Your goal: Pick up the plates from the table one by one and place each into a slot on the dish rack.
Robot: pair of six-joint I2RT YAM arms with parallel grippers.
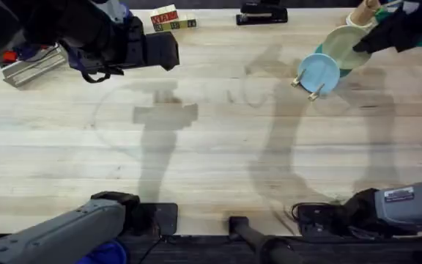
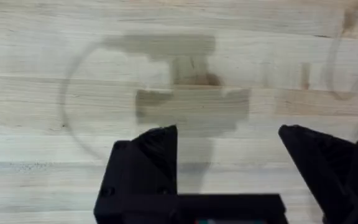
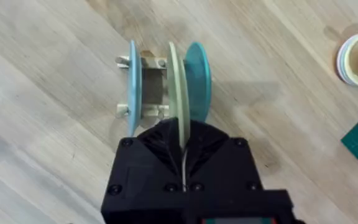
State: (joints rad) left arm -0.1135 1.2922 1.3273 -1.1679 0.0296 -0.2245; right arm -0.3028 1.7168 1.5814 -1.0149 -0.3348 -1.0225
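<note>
Plates stand on edge in the dish rack point(image 3: 148, 84) directly ahead of my right end effector point(image 3: 183, 146), whose fingers are pinched tight on the rim of the cream-yellow plate point(image 3: 176, 81). That matte disc is held upright between the light blue plate point(image 3: 132, 78) and the teal plate point(image 3: 197, 78). My left end effector point(image 2: 229, 155) hangs spread wide and empty above the bare pale desk point(image 2: 42, 37).

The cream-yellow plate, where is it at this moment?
The cream-yellow plate is on edge just above the dish rack, between the light blue plate and the teal plate, gripped by the right pincer, far right in the overhead view.
</note>
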